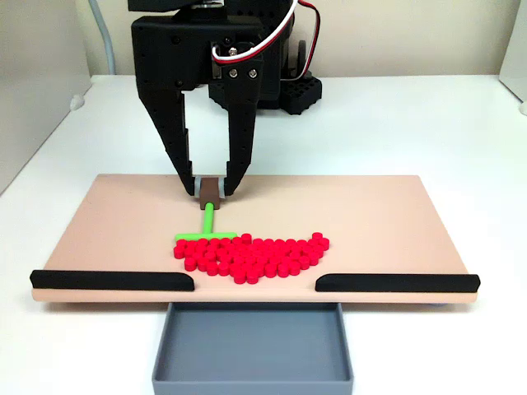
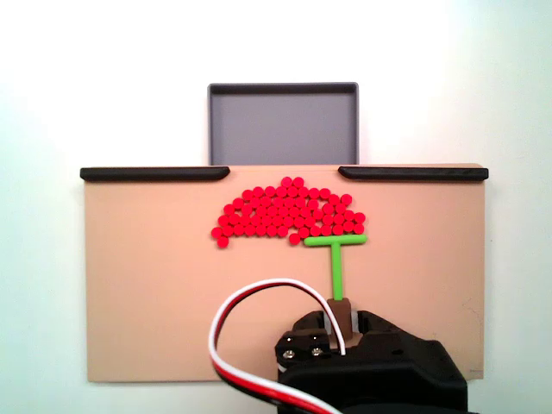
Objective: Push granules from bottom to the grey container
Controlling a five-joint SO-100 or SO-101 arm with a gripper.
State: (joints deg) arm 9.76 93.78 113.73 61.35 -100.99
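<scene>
A dense pile of red granules [image 1: 251,255] [image 2: 289,211] lies on the tan board, just short of the gap between two black strips. The grey container [image 1: 251,378] [image 2: 282,129] sits past that gap, with nothing visible in it. My black gripper [image 1: 212,188] [image 2: 342,310] is shut on the brown handle block of a green T-shaped tool [image 1: 207,226] [image 2: 336,254]. The tool's crossbar rests against one end of the pile, on the side away from the container.
The tan board [image 1: 370,214] [image 2: 147,285] lies on a white table. Black strips [image 1: 111,280] [image 1: 395,282] [image 2: 155,173] [image 2: 414,173] line its edge on either side of the gap. The arm's base [image 1: 288,82] stands behind the board.
</scene>
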